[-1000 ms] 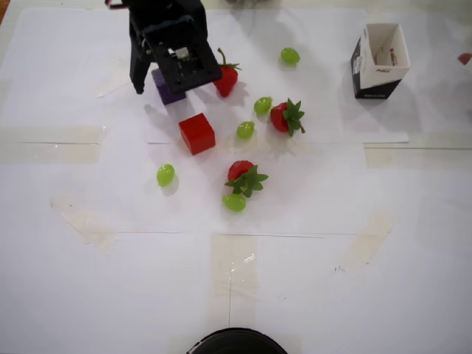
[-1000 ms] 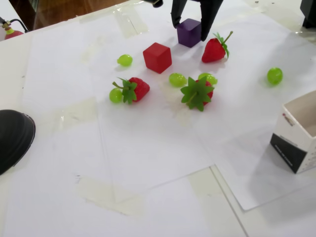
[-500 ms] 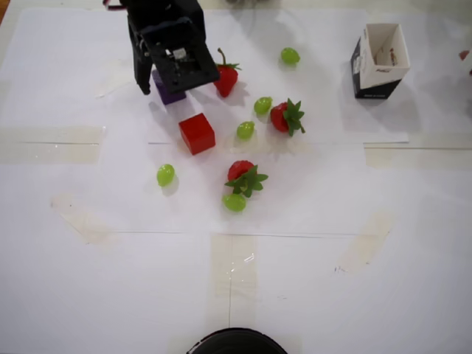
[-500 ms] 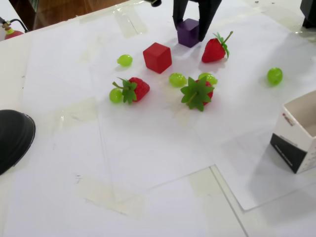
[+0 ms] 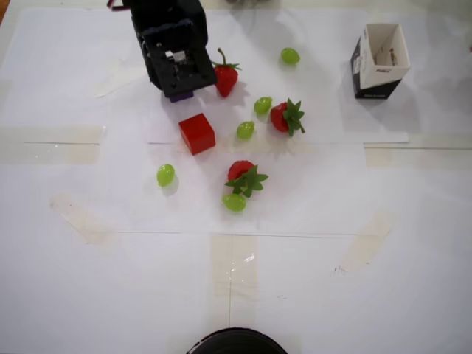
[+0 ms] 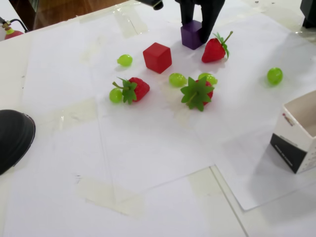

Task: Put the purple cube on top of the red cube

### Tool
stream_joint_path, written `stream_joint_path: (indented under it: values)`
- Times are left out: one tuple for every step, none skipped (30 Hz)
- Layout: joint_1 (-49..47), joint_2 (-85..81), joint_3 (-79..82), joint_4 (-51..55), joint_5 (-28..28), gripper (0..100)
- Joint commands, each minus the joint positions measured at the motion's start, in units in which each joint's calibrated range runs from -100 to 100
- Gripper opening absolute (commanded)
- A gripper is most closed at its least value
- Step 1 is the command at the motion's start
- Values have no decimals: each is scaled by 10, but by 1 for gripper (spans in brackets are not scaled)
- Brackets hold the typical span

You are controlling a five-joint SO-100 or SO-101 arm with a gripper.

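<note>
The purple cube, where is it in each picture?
Overhead view: the purple cube is upper left, mostly hidden under the gripper.
Fixed view: purple cube at top centre, between the fingers.
Shared landmark: the red cube sits close by in both.

In the overhead view the gripper (image 5: 179, 82) hides nearly all of the purple cube (image 5: 181, 96) (a sliver shows at 6 o'clock).

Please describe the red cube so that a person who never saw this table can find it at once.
On the white paper sheet, look below the black gripper, which is closed around the purple cube. The red cube sits beside it, lower left in the fixed view. Unlike the red strawberries, it has flat plain faces and no leaves.
</note>
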Motion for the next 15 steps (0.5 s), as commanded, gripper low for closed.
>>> stream_joint_path:
  values:
    - [1, -28, 1, -5, -6, 15]
    - [1, -29, 1, -5, -7, 15]
    - [1, -32, 1, -5, -8, 15]
    - [2, -35, 1, -5, -8, 14]
    - [2, -40, 1, -5, -8, 14]
    - [3, -45, -2, -1, -9, 14]
    - [3, -50, -8, 5, -9, 14]
    - [3, -55, -15, 14, -9, 14]
    - [3, -60, -23, 25, -10, 14]
    - [3, -65, -32, 37, -12, 14]
    - [2, -71, -41, 50, -15, 14]
    - [1, -75, -54, 62, -16, 14]
    - [-2, -81, -71, 77, -19, 14]
    - [-5, -85, -89, 92, -20, 14]
    - [-7, -90, -107, 106, -21, 14]
